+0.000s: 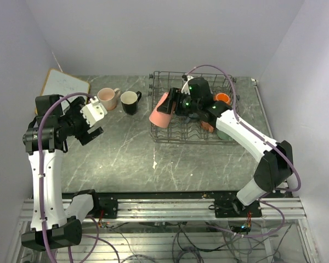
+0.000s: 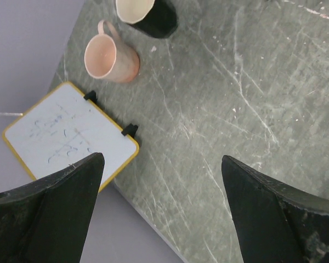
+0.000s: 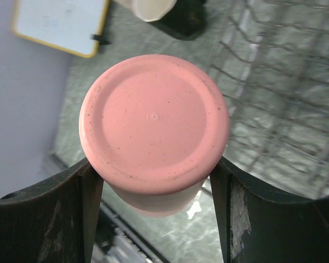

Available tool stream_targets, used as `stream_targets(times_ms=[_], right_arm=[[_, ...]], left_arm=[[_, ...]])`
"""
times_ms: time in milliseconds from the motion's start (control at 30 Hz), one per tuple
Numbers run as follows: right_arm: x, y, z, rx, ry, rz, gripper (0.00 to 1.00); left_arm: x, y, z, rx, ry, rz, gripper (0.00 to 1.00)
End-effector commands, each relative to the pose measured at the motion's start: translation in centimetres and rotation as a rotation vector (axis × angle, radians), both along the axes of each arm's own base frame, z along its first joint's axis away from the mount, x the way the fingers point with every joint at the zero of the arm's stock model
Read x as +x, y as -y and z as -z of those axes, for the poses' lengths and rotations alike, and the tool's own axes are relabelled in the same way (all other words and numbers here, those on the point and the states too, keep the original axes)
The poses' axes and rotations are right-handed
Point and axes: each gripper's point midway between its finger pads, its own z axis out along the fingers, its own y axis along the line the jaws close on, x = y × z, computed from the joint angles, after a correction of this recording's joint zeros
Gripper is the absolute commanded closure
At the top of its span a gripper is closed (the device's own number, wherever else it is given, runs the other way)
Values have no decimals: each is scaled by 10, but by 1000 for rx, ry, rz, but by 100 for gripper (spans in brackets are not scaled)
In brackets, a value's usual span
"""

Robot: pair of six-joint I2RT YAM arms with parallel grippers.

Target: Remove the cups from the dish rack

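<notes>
Speckled pink tumbler (image 3: 153, 123), pale pink mug (image 2: 112, 57), black mug (image 1: 130, 103), apparently orange cup (image 1: 222, 97).

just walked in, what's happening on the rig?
Cups are being unloaded from the dish rack. The right gripper is clamped on the pink tumbler, which is tilted at the rack's left edge. The left gripper is open and holds nothing, hovering over the table near the pale pink mug and the black mug, both already out on the table. An orange cup and a few others, partly hidden by the arm, sit in the rack.
</notes>
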Motion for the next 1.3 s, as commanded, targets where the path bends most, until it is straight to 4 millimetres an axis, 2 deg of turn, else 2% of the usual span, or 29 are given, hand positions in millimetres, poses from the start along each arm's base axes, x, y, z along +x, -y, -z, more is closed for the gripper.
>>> stream_targets(times_ms=[0, 133, 267, 533, 700, 833, 933, 1033, 1100, 1167, 1200, 1233, 1267], right_arm=[[-19, -20, -37, 243, -56, -88, 83], [-24, -31, -40, 455, -192, -110, 83], [-20, -49, -43, 622, -293, -146, 85], [-27, -87, -41, 781, -401, -203, 85], [-43, -107, -44, 842, -453, -240, 85], [-62, -126, -53, 900, -495, -281, 85], [-79, -139, -66, 963, -506, -333, 85], [-97, -148, -73, 983, -518, -359, 85], [-108, -154, -76, 983, -518, -364, 85], [-117, -161, -79, 973, -524, -375, 83], [-117, -163, -79, 960, -522, -379, 79], [-117, -163, -77, 941, -526, -383, 68], [-112, -160, -75, 923, -517, -372, 54]], left_arm=[[0, 23, -13, -23, 78, 174, 1], [0, 49, -14, -74, 132, 338, 1], [15, 69, -14, -125, 195, 425, 1], [20, 102, -11, -201, 238, 511, 0], [22, 118, -14, -244, 243, 509, 8], [22, 121, -15, -250, 238, 493, 16], [23, 117, -13, -235, 224, 467, 25], [24, 110, -9, -195, 221, 440, 38], [25, 106, -6, -179, 226, 414, 49], [27, 102, -4, -169, 236, 386, 65], [29, 100, -3, -175, 240, 362, 75], [31, 98, -2, -186, 238, 334, 86], [34, 95, -1, -188, 234, 305, 92]])
